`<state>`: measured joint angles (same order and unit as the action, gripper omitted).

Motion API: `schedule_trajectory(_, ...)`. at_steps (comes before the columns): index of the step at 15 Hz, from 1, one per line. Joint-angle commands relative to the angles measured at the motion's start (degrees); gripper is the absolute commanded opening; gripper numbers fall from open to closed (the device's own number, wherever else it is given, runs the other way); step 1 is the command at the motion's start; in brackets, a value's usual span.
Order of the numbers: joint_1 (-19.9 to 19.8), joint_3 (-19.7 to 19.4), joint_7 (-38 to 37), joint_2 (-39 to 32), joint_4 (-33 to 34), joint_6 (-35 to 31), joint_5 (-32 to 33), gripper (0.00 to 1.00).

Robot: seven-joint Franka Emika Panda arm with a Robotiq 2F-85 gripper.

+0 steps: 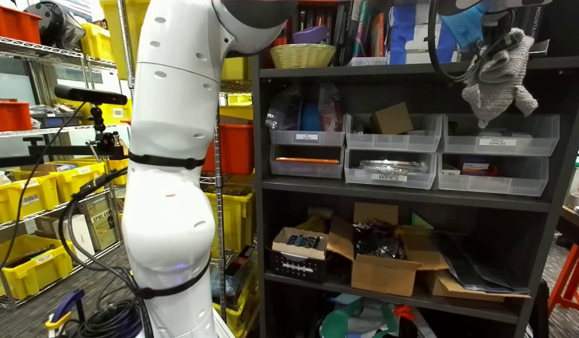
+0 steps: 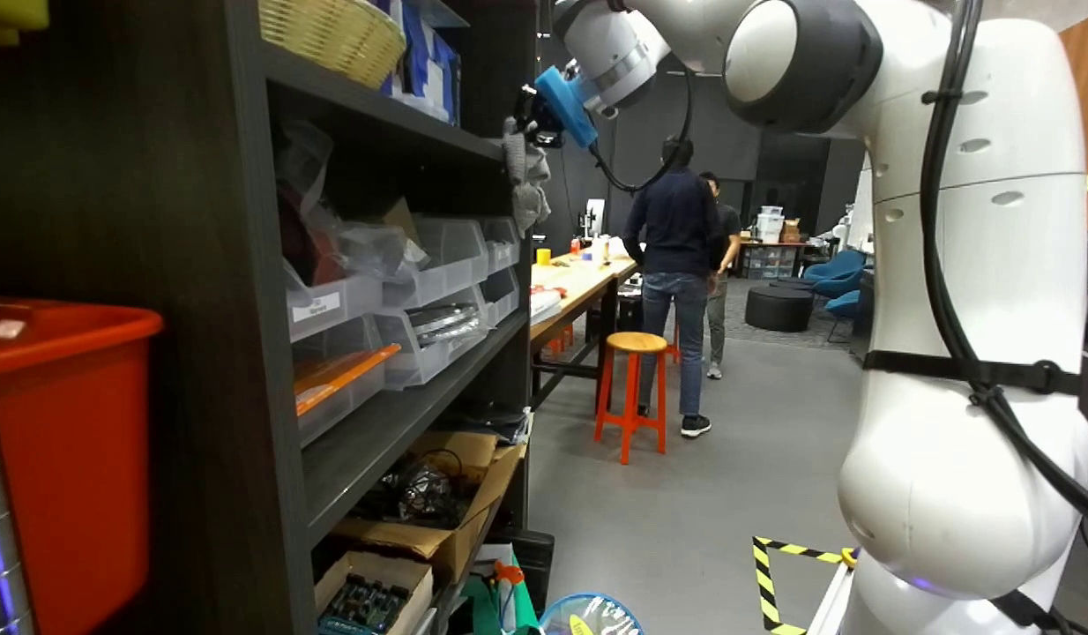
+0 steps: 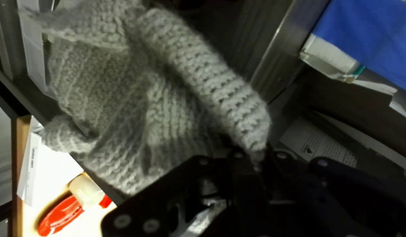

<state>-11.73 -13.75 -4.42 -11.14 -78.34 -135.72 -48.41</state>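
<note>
Wrist view, tool (image 3: 255,159) pinching gray knit item (image 3: 166,102), grip pt. v. dark, item cut off @ top

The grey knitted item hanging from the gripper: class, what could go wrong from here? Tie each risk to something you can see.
1. The grey knitted item might slip: the gripper pinches just a small part, and the rest hangs loose.
2. Its dangling lower part could catch on the clear bin behind it in an exterior view, though the gap is hard to judge.
3. The black cable loops close beside it in that view and might snag it.
</note>
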Motion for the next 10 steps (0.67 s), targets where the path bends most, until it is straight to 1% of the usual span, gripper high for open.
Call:
schedule_trajectory(1,0.85,1.12,7.98,7.15,-10.26,0.49,-0.47,0.03)
schedule_trajectory(4,1.27,1.77,13.36,11.38,-15.96,0.29,-0.70,0.03)
schedule_trajectory(5,0.67,2.75,14.67,12.63,-17.45,0.51,-0.41,0.03)
schedule_trajectory(10,2.11,3.76,20.14,18.30,-24.40,-0.06,-0.40,0.03)
